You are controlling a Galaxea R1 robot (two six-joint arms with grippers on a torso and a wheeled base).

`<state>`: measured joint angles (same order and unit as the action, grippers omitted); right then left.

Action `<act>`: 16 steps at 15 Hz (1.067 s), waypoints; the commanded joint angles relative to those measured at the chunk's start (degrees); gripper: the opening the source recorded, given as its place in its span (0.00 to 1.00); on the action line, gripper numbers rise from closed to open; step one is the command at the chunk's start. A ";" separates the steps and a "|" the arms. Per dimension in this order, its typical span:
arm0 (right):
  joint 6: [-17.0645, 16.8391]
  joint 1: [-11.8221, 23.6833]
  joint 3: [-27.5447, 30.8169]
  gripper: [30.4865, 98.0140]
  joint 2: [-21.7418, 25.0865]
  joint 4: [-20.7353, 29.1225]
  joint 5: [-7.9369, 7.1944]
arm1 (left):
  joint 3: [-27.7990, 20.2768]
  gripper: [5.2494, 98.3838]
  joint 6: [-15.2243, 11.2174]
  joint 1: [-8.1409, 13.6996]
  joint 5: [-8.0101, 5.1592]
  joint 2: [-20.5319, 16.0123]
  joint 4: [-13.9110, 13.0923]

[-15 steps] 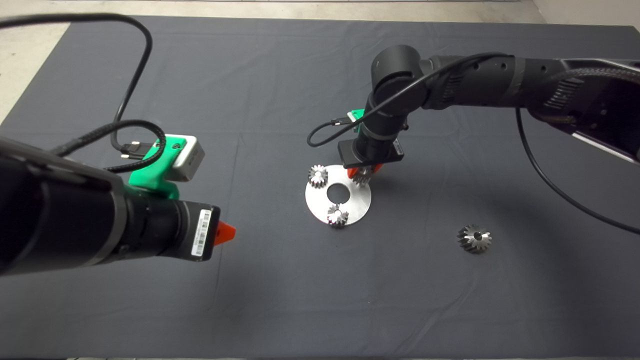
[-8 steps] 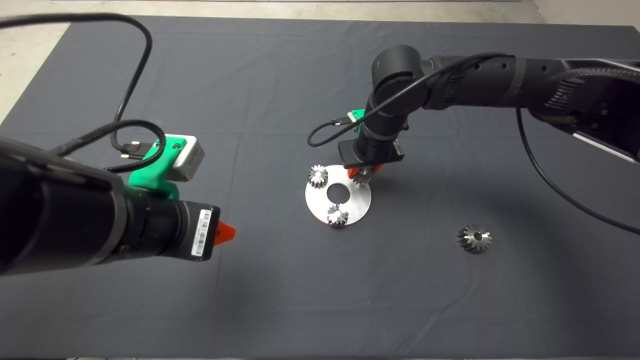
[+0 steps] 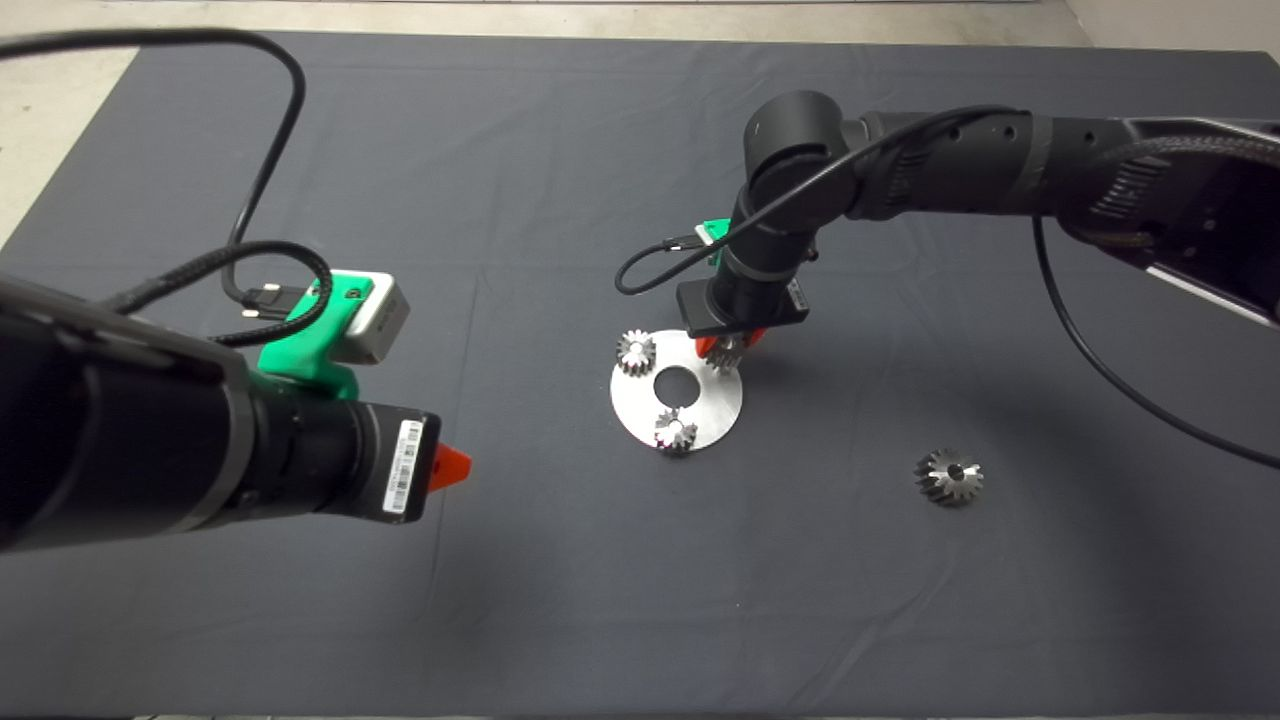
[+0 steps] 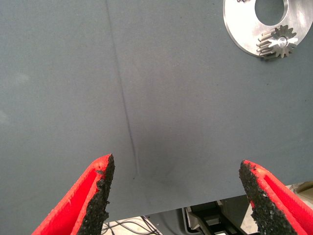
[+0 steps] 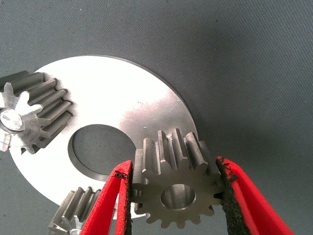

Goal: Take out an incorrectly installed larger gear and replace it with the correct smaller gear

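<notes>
Removal done: larger gear [image 3: 948, 477] lies on mat, 4 o'clock, well apart from disc [image 3: 640, 405] | right gripper [image 3: 730, 348] pinches smaller gear [image 5: 177, 191] at disc's 1 o'clock; seating, release left | left gripper [image 4: 178, 196] agape, idle.

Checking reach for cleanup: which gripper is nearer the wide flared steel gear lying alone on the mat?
Right. The right gripper is at the disc, up-left of the larger gear; the left gripper hangs far across.

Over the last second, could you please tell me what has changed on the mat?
Nothing visibly changed: the right pincer stays closed around the smaller gear over the round plate, the larger gear lies apart, and the left pincer waits open.
</notes>
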<state>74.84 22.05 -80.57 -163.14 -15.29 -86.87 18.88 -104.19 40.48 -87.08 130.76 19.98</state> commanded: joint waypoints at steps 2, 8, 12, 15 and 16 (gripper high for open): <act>1.19 0.02 2.89 0.08 2.08 2.29 -6.47 | 0.79 0.63 0.57 0.48 -0.55 -0.01 0.85; 4.97 0.27 9.40 0.08 5.59 2.63 -6.04 | 1.40 0.63 0.93 -0.76 -0.90 -0.19 0.85; 4.97 0.27 9.39 0.08 5.50 2.54 -6.21 | 1.84 0.63 1.44 -0.84 -1.34 -0.19 0.77; 4.97 0.01 9.39 0.08 5.23 2.45 -6.21 | 1.58 0.63 2.42 -0.84 -1.34 -0.54 0.85; 4.97 -0.08 9.22 0.08 5.06 2.45 -6.21 | 1.58 0.63 2.42 -0.84 -1.34 -0.54 0.85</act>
<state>79.24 20.94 -72.08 -157.90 -14.62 -87.15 20.50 -102.34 39.19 -87.19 130.54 20.03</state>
